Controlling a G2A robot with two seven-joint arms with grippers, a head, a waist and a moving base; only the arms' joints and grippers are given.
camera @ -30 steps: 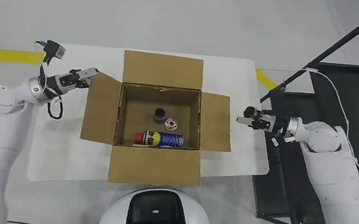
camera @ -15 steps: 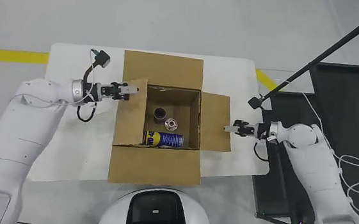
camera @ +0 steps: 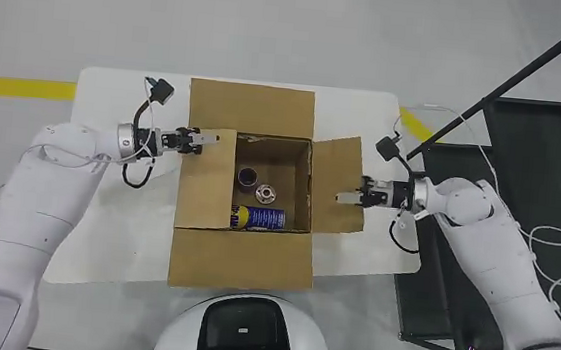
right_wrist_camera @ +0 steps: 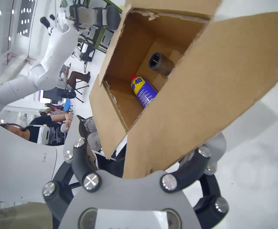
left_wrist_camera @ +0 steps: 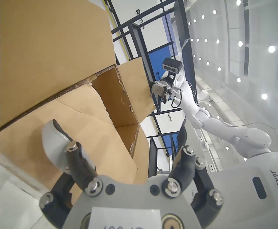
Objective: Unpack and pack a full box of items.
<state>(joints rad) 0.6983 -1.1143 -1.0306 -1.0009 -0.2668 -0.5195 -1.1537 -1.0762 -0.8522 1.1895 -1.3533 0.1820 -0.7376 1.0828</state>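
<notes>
An open cardboard box stands mid-table. Inside lie a blue and yellow spray can, a dark short cylinder and a small metal ring. My left gripper is open, its fingertips against the outer face of the inward-folded left flap near its far end. My right gripper is open at the outer edge of the right flap, which is tilted up and runs between its fingers. The right gripper also appears beyond the box in the left wrist view.
The far flap and near flap lie folded outward. The white table has bare surface left of the box and a narrow strip on the right. A black metal rack stands close beside the table's right edge.
The left gripper swung the left flap from lying outward to folded inward over the left part of the opening. The right gripper moved in to the right flap and tilted it upward. The contents have not moved.
</notes>
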